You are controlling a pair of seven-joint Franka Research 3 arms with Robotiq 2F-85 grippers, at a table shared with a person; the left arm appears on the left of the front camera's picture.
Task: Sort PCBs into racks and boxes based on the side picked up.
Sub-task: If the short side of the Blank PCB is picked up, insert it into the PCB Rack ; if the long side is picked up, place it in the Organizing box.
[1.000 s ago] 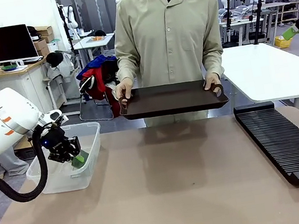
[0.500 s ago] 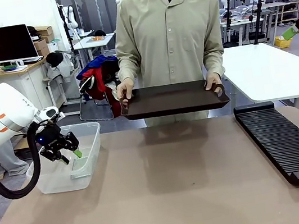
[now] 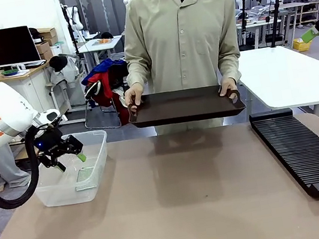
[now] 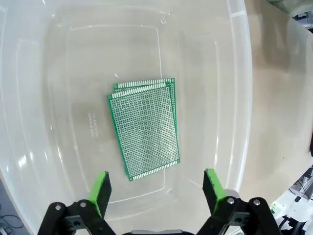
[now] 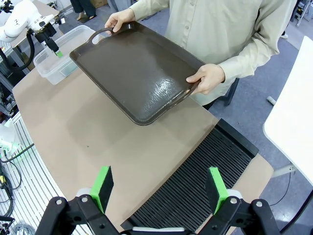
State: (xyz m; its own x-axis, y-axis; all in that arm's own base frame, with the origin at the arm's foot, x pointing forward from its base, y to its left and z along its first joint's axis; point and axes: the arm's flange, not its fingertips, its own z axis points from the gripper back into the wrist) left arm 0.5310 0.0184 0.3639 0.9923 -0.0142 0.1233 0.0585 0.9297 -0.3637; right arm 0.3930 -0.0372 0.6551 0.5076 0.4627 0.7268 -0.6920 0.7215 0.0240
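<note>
1. Left wrist view: left gripper (image 4: 155,188) has its jaws spread wide with nothing between them, hanging above the clear box (image 4: 244,98).
2. Two PCBs (image 4: 144,128) lie flat on the box floor, stacked almost exactly, the lower one peeking out at the top edge. Both are clear of the fingers.
3. Front view: left gripper (image 3: 67,156) sits over the box (image 3: 96,160), tilted, at the table's left side. Green board (image 3: 85,174) is visible through the box wall.
4. Right wrist view: right gripper (image 5: 160,188) is wide open and empty, held high above the near end of the black rack (image 5: 195,191).
5. Rack (image 3: 307,150) lies on the table's right side, its slots unoccupied as far as I can see.
6. Person across the table holds a dark brown tray (image 3: 184,104) by both handles, one hand (image 3: 132,94) at one end, the other hand (image 3: 227,87) at the opposite end, tray above the table's far edge.
7. Tray surface (image 5: 137,68) looks bare and glossy.
</note>
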